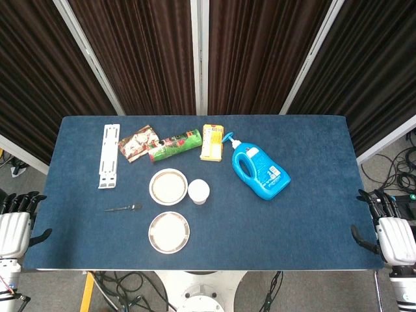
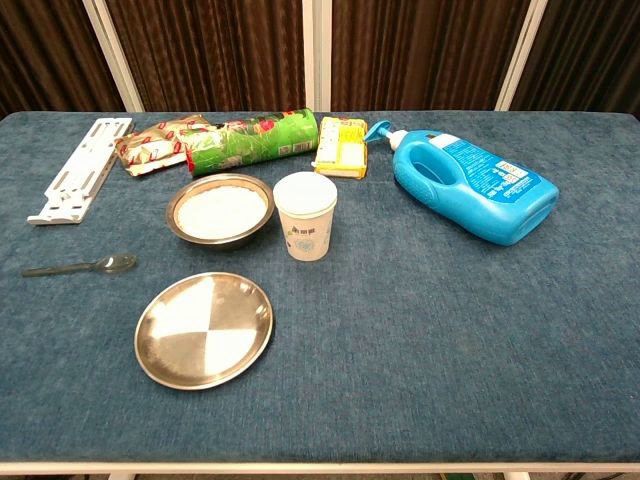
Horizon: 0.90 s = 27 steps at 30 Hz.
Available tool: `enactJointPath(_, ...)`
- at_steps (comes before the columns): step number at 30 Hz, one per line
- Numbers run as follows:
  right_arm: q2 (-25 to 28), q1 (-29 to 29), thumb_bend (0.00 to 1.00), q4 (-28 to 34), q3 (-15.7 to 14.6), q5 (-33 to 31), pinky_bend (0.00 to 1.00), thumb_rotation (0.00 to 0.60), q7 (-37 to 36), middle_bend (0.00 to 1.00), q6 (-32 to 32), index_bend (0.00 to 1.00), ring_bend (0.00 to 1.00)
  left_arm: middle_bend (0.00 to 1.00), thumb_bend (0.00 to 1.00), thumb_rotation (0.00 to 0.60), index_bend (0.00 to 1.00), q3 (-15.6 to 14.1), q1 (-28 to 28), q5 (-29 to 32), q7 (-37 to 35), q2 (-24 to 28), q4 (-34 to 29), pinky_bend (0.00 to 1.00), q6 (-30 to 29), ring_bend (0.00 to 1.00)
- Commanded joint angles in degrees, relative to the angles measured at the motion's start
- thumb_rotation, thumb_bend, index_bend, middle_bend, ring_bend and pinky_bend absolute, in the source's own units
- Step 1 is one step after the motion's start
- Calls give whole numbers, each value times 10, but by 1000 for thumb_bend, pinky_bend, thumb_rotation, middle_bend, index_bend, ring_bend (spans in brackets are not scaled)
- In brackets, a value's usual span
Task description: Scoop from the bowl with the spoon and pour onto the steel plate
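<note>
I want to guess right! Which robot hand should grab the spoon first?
Probably the left robot hand. The spoon lies on the left part of the table, left of the bowl and steel plate. The right robot hand waits at the far opposite edge.

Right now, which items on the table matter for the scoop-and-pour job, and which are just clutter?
Job:
spoon
bowl of white contents
steel plate

Clutter:
paper cup
blue detergent bottle
green canister
yellow box
snack packet
white bracket
</note>
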<state>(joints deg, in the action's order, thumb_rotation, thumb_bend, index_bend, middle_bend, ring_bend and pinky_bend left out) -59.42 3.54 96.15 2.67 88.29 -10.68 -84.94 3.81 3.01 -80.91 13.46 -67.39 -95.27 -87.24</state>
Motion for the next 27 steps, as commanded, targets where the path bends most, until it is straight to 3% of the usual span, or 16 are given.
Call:
enactJointPath(1, 0, 2, 306, 3, 1, 2, 0, 600, 4, 213, 1, 92, 0, 310, 95, 600, 310, 0, 0, -1, 0, -3, 2, 144, -1, 220)
enactJointPath(14, 5, 3, 305, 5, 3, 2, 0, 600, 9, 213, -3, 92, 0, 310, 94, 600, 312, 7, 16, -7, -8, -3, 5, 144, 14, 220)
enactJointPath(20, 17, 11, 305, 7, 10, 4, 0, 600, 14, 213, 1, 92, 0, 317, 94, 600, 334, 23, 71, -3, -24, -9, 16, 161, 89, 226)
enactJointPath(22, 18, 14, 306, 7, 11, 4, 0, 600, 14, 213, 4, 92, 0, 359, 94, 600, 356, 31, 90, 3, -31, -17, 22, 248, 116, 276)
enactJointPath(24, 18, 18, 306, 5, 12, 3, 0, 600, 13, 213, 9, 92, 0, 445, 95, 600, 399, 38, 115, 17, -41, -30, 33, 429, 155, 384)
enactJointPath(27, 16, 22, 306, 1, 13, -2, 0, 600, 10, 213, 17, 92, 0, 532, 102, 600, 444, 49, 151, 53, -49, -52, 56, 603, 219, 482)
